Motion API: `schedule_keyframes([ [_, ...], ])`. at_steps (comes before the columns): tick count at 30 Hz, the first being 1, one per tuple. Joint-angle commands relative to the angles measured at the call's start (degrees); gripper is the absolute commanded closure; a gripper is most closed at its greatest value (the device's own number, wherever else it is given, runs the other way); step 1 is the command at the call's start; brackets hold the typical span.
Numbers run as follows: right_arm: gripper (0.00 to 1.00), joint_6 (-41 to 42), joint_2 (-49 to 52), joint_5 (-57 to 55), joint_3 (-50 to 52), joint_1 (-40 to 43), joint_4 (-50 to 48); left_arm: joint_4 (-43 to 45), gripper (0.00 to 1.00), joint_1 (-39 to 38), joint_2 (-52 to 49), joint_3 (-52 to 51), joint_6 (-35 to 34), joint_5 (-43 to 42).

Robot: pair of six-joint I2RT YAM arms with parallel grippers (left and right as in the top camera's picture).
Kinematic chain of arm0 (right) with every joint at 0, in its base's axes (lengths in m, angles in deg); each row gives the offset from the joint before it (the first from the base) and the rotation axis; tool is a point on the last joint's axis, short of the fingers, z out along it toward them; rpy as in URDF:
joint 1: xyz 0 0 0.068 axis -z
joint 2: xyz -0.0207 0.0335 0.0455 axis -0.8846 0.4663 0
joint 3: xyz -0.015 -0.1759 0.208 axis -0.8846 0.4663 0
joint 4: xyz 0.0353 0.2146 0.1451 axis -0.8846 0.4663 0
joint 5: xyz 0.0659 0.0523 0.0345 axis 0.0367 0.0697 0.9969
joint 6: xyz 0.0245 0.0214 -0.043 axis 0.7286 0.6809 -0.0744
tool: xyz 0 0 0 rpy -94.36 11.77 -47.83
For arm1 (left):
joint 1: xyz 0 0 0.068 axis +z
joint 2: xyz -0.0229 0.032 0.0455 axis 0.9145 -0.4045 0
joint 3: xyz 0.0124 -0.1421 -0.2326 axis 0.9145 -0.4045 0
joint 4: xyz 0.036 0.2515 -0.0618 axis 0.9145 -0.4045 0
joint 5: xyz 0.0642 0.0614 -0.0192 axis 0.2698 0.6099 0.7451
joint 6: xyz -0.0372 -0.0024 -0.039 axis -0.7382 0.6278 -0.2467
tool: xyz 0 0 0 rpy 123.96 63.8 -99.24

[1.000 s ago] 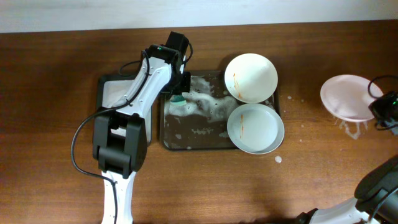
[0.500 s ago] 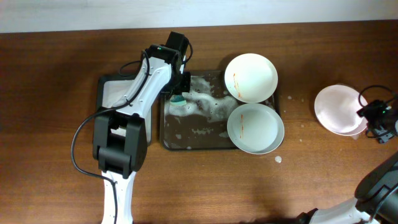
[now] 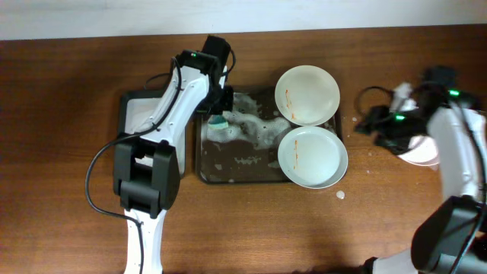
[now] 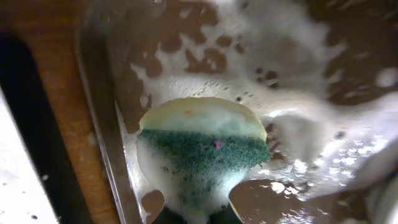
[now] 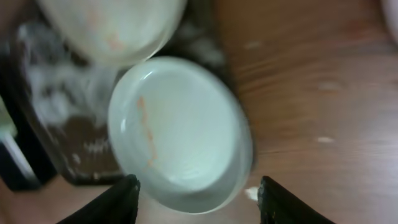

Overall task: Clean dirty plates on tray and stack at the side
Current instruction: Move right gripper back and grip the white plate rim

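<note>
On the foam-streaked dark tray [image 3: 228, 164] lie two white plates with orange smears, one at the back right [image 3: 307, 94] and one at the front right [image 3: 312, 157]. My left gripper [image 3: 220, 109] is shut on a green-and-yellow sponge [image 3: 218, 122], which rests in the suds at the tray's left end [image 4: 199, 149]. My right gripper [image 3: 367, 126] hovers open over the wood just right of the tray. In the right wrist view its fingers [image 5: 127, 193] stand either side of the front plate [image 5: 180, 130], not touching it. A third plate [image 3: 423, 154] lies on the table, partly hidden by the right arm.
A smaller dark tray [image 3: 125, 103] with a pale inside sits left of the main tray. Foam drops [image 3: 340, 195] dot the wood near the front plate. A cable [image 3: 369, 95] loops off the right arm above the table.
My right gripper has let go of the plate at the far right, opened, and swung left toward the tray. The left arm and sponge have stayed put.
</note>
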Motion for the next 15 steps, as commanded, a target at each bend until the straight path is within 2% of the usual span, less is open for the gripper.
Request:
schedule_keyframes([
  [1,0.38,5.07,0.02,-7.1,-0.66,-9.35,-0.57,-1.53,0.99,0.22,0.48,5.07,1.29,-1.9],
  [6,0.39,11.06,1.75,-14.78,-0.46,-14.95,-0.11,-1.84,0.99,0.22,0.46,5.03,1.29,-1.88],
  [11,0.42,11.06,1.84,-24.33,0.07,-14.27,2.16,-1.9,0.99,0.22,0.46,5.03,1.29,-1.86],
  [15,0.5,11.04,1.84,-25.75,2.78,-12.85,1.68,-1.86,0.99,0.22,0.44,5.03,1.29,-1.84],
])
